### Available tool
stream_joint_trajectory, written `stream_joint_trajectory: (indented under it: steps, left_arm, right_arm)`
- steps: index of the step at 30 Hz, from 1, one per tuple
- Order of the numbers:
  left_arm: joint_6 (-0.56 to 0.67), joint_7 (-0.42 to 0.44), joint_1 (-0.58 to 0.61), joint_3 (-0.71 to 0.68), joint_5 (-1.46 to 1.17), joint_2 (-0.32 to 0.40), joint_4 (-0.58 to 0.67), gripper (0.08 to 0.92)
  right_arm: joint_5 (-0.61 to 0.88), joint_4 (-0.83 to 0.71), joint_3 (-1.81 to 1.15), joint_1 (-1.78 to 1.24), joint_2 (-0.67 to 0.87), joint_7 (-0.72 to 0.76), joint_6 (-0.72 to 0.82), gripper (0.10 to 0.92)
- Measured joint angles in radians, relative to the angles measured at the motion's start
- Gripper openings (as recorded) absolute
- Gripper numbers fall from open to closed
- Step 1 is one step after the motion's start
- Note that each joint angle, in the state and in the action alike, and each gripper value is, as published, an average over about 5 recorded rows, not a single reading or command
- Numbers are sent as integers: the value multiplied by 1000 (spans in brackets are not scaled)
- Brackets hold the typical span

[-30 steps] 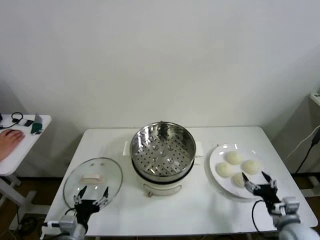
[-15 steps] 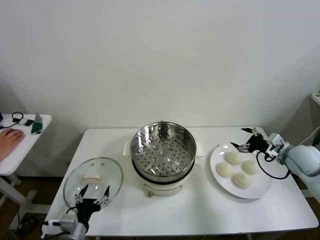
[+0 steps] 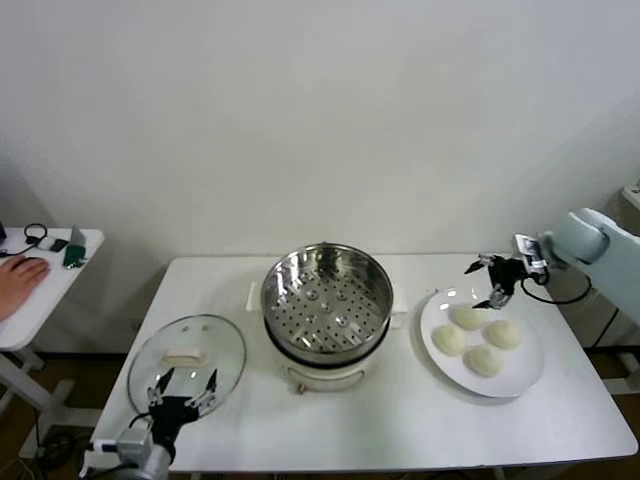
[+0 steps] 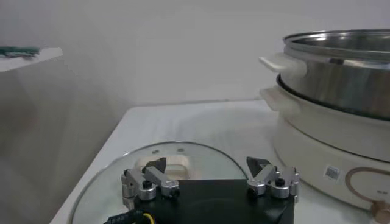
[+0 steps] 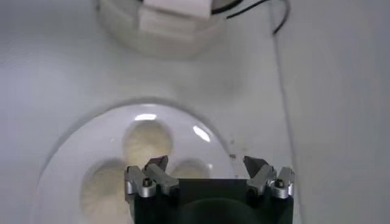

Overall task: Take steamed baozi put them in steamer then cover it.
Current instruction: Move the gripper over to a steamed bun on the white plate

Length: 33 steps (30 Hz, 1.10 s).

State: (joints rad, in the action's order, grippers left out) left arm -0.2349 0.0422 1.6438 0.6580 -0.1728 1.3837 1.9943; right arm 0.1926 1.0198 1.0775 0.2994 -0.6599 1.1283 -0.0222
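At the far left a small side table (image 3: 45,275) carries a few dark odds and ends, with a person's hand (image 3: 20,275) resting on it. On the main white table (image 3: 330,420), nearest its left front corner, the glass cover (image 3: 187,358) lies flat, its white handle up. The left gripper (image 3: 183,392) waits low over the cover's near edge, its fingers spread apart and empty; the wrist view shows the fingertips (image 4: 155,167) standing above the glass, and whether they touch it cannot be told. In the middle stands the steamer (image 3: 326,310), a shiny steel pot on a white base, uncovered, its perforated tray bare. To its right a white plate (image 3: 520,375) holds the baozi (image 3: 484,340), four pale buns grouped close together. The right gripper (image 3: 490,282) hangs above the far edge of the plate, just over the rearmost bun, fingers spread wide and holding nothing.
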Motion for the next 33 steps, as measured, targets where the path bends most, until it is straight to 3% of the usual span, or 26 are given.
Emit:
stream_joint_trajectory:
  steps: [10,33]
  left_arm:
    - [4,-1,2,6,-7,1,-11,823]
    - [11,-3,11,10,-7,2,-28,823]
  right_arm:
    - [-49,-139,102,12,-111,27,-15,823]
    - [-157,-381,-40,-139,-267,-30,-29,823]
